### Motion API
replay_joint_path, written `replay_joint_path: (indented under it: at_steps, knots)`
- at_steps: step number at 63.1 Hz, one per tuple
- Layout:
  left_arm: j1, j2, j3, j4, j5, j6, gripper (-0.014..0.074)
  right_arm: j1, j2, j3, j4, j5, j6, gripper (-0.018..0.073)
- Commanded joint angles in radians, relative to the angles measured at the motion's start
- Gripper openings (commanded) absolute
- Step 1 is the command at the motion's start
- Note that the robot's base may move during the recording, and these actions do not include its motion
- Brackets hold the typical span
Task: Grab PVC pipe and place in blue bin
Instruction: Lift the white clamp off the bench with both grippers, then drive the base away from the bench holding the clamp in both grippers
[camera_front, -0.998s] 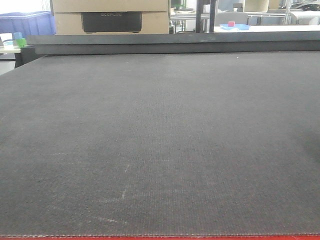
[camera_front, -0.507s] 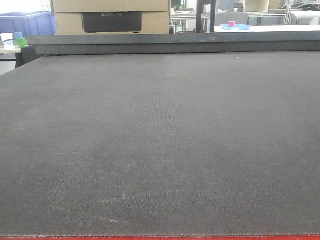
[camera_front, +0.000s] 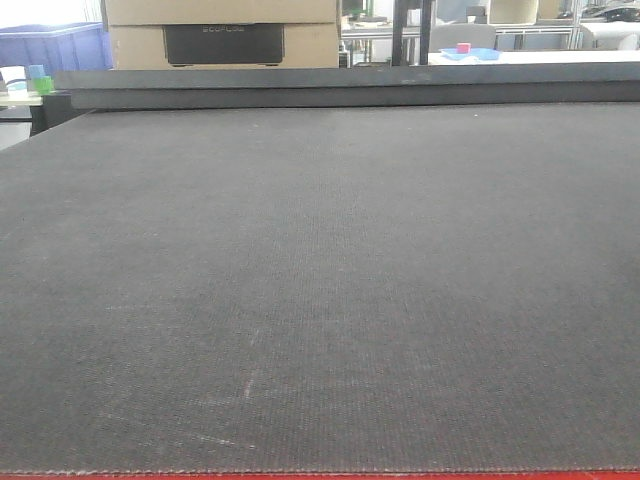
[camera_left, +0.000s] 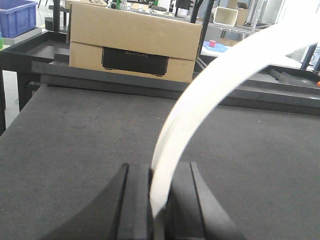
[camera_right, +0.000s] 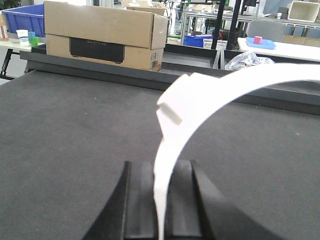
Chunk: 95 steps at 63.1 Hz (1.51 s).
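In the left wrist view a white curved PVC pipe piece (camera_left: 200, 95) rises from between my left gripper's (camera_left: 160, 172) black jaws and arcs up to the right; the jaws are shut on its lower end. In the right wrist view a white curved PVC piece with a notch (camera_right: 200, 92) is likewise clamped in my right gripper (camera_right: 161, 170) and arcs to the right. Both are held above the dark mat (camera_front: 320, 280). A blue bin stands far off at the back left (camera_front: 55, 45), (camera_left: 17, 15), (camera_right: 22, 17). The front view shows no gripper and no pipe.
A cardboard box (camera_front: 220, 30) with a black unit in it sits on the raised black ledge (camera_front: 350, 85) at the mat's far edge. Behind are a blue tray with a red cube (camera_right: 258, 42), a plastic bag (camera_right: 247, 60) and shelving.
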Motion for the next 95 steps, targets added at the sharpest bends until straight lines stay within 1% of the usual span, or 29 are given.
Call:
replay_joint_path:
  at_steps: [1, 95]
  knots:
    - [-0.006, -0.008, -0.001, -0.01, -0.029, -0.007, -0.0111, 0.001, 0.005, -0.009, -0.004, -0.029, -0.01, -0.0162]
    - [-0.006, -0.008, -0.001, -0.01, -0.029, -0.007, -0.0111, 0.001, 0.005, -0.009, -0.004, -0.031, -0.01, -0.0162]
